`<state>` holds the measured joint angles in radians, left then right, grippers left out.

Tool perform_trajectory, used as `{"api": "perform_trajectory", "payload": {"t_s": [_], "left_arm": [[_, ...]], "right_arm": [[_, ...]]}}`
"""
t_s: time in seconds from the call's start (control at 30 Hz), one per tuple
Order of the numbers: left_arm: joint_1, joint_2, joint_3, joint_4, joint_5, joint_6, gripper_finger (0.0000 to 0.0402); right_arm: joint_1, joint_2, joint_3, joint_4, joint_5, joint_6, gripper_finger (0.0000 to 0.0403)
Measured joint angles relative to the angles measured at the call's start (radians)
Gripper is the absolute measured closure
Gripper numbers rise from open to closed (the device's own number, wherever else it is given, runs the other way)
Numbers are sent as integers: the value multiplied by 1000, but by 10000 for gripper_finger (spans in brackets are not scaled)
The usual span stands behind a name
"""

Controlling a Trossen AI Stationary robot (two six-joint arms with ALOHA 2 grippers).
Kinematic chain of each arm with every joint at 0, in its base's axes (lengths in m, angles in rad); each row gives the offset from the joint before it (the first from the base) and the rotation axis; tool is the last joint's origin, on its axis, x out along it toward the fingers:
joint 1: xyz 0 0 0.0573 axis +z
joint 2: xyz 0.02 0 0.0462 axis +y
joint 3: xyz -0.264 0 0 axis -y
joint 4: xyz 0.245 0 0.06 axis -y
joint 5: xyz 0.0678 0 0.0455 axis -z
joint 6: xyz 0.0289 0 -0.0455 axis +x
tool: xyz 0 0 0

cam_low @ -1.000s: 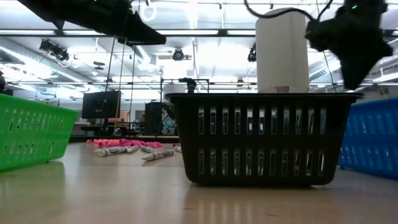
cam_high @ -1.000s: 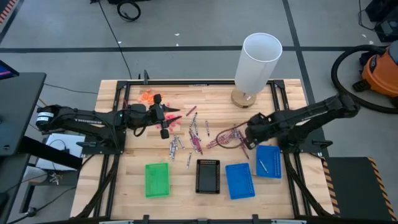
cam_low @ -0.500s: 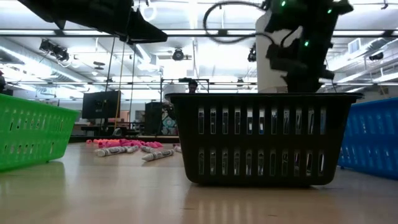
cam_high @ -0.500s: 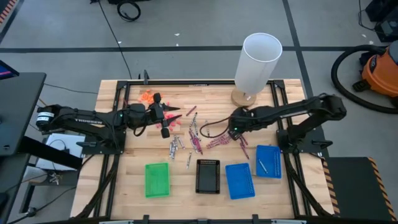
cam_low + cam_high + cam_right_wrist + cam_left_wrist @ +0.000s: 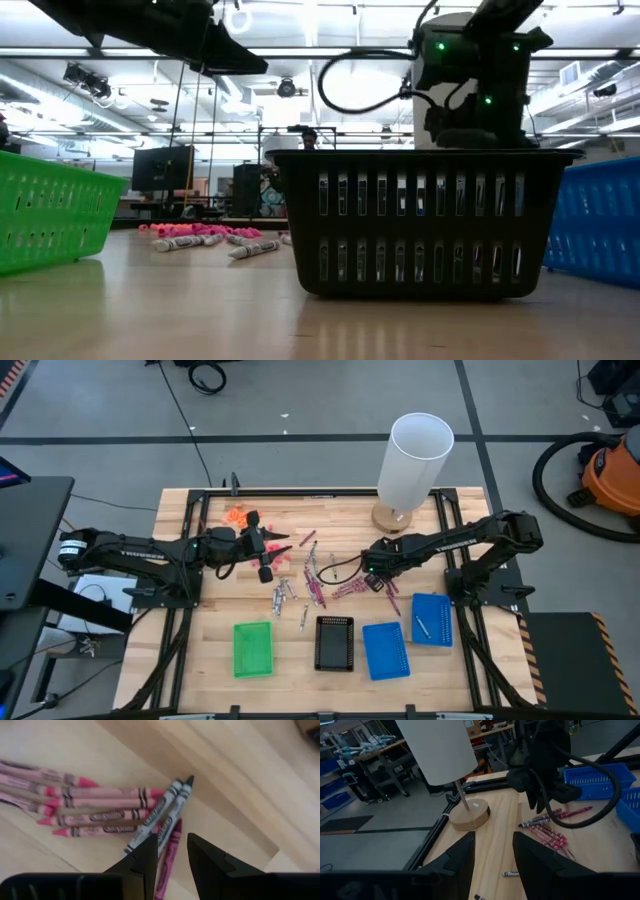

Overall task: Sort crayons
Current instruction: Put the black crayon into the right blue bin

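Wooden table (image 5: 220, 650): right end effector (image 5: 172, 851) spread, empty, hovering above crayons (image 5: 100, 805).

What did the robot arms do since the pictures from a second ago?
The right pincer swung away from the blue trays, in toward the middle of the table, and now hangs open over the pink and grey crayons, holding nothing. The left pincer stayed put, open and empty. The trays, crayons and white lamp did not move.
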<state>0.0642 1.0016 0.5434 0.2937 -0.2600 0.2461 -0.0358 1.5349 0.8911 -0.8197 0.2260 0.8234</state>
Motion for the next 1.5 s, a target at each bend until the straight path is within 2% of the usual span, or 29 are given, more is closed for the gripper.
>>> {"api": "perform_trajectory", "payload": {"t_s": [0.6, 0.93, 1.5], "left_arm": [[0, 0, 0, -15, 0, -17, 257], [0, 0, 0, -14, 0, -17, 257], [0, -1, 0, -15, 0, -16, 257]], "right_arm": [[7, 1, -140, 195, 27, 20, 289], [-3, 0, -150, 244, 64, -37, 289], [-104, -2, -148, 247, -13, -123, 311]]}}
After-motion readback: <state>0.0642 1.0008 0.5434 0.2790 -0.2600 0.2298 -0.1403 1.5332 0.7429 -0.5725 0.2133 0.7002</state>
